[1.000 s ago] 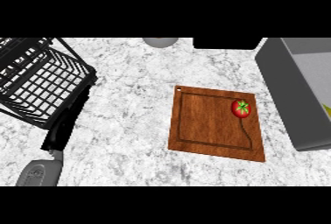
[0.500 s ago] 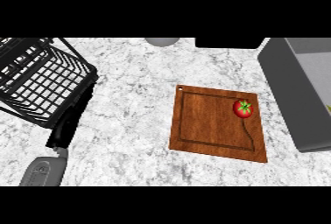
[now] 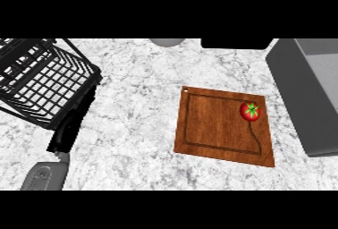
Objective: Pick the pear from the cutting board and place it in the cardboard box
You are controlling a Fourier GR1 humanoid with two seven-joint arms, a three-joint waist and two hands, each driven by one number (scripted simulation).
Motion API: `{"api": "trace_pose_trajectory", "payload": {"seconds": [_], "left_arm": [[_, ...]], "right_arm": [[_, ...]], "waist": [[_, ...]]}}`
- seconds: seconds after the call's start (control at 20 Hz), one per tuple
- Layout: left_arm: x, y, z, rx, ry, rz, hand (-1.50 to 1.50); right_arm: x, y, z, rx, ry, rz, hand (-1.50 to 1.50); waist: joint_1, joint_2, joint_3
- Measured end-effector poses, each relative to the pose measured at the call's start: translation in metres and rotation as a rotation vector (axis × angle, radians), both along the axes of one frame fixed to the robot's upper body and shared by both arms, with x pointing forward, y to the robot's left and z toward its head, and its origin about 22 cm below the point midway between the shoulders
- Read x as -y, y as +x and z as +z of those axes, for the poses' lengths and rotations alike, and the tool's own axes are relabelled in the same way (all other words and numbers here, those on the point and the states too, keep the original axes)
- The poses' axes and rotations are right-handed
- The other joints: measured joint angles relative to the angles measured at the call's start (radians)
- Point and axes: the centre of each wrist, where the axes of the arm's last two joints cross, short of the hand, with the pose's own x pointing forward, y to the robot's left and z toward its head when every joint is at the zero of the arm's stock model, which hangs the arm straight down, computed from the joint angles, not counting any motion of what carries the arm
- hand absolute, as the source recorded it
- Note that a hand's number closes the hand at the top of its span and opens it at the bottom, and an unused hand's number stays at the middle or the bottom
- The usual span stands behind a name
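Little has changed: the view has shifted slightly. A red tomato (image 3: 250,111), no pear, sits at the cutting board's (image 3: 218,129) right edge, untouched. One robot hand shows at the lower left, but its fingers cannot be judged.

Bright, even light; the dark shape by the wire basket (image 3: 43,78) (left) is the robot's black hand.

Red fruit (image 3: 250,111) on cutting board (image 3: 218,129) — wire basket (image 3: 40,80) far left
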Motion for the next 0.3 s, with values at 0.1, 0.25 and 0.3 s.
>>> {"api": "trace_pose_trajectory", "payload": {"seconds": [0.1,0.25,0.3], "left_arm": [[0.001,0.001,0.001,-0.001,-0.001,0.001,0.00],[0.001,0.002,0.003,0.002,0.000,-0.001,0.00],[0.000,0.002,0.003,0.004,0.002,-0.001,0.00]], "right_arm": [[0.003,-0.006,-0.001,-0.001,-0.010,-0.009,-1.50],[0.007,-0.014,-0.003,-0.013,-0.025,-0.024,-1.50],[0.008,-0.018,-0.003,-0.019,-0.032,-0.025,-1.50]], "waist": [[-0.001,0.001,0.001],[0.002,0.002,0.002],[0.001,0.002,0.002]]}}
